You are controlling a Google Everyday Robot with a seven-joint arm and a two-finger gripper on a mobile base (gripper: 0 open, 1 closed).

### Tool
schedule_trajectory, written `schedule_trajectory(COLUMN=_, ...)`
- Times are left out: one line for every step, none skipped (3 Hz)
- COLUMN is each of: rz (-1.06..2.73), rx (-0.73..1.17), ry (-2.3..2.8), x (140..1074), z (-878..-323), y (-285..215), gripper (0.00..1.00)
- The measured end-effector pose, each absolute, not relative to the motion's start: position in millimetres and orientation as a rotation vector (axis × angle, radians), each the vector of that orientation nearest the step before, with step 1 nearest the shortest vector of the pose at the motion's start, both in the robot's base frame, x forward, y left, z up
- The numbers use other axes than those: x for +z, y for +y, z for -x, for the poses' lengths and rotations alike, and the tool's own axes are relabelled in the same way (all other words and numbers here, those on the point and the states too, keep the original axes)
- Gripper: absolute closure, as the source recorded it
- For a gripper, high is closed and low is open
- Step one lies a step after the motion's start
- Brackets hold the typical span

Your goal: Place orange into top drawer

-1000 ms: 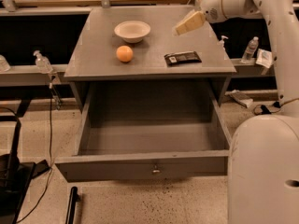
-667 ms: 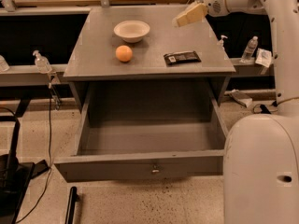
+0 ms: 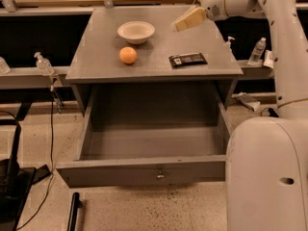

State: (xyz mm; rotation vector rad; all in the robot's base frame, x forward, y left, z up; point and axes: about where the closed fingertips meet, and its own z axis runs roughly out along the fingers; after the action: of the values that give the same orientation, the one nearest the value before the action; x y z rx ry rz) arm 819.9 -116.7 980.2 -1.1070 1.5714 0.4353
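Note:
The orange (image 3: pixel 128 55) sits on the grey cabinet top (image 3: pixel 96 52), just in front of the cream-white bowl (image 3: pixel 136 32). The top drawer (image 3: pixel 144 172) is pulled wide open below and holds nothing; its front panel has a small knob at centre. My gripper (image 3: pixel 185 20) hangs above the back right of the cabinet top, to the right of the bowl and well apart from the orange, with nothing seen in it.
A dark flat packet (image 3: pixel 188 59) lies on the cabinet top right of the orange. Clear bottles (image 3: pixel 43 64) stand on side ledges left and right (image 3: pixel 257 51). My white base (image 3: pixel 267 177) fills the lower right beside the drawer. Cables lie at the lower left.
My gripper has barely moved, only slightly left. The orange, bowl, packet and open drawer have not moved.

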Motion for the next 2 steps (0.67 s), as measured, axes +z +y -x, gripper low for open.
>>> schedule_trajectory(rz=1.185, rx=0.529, ry=1.515, x=966, z=-815, y=-69, gripper=0.00)
schedule_trajectory(rz=1.289, rx=0.539, ry=1.463, x=946, z=-812, y=-25, gripper=0.00)
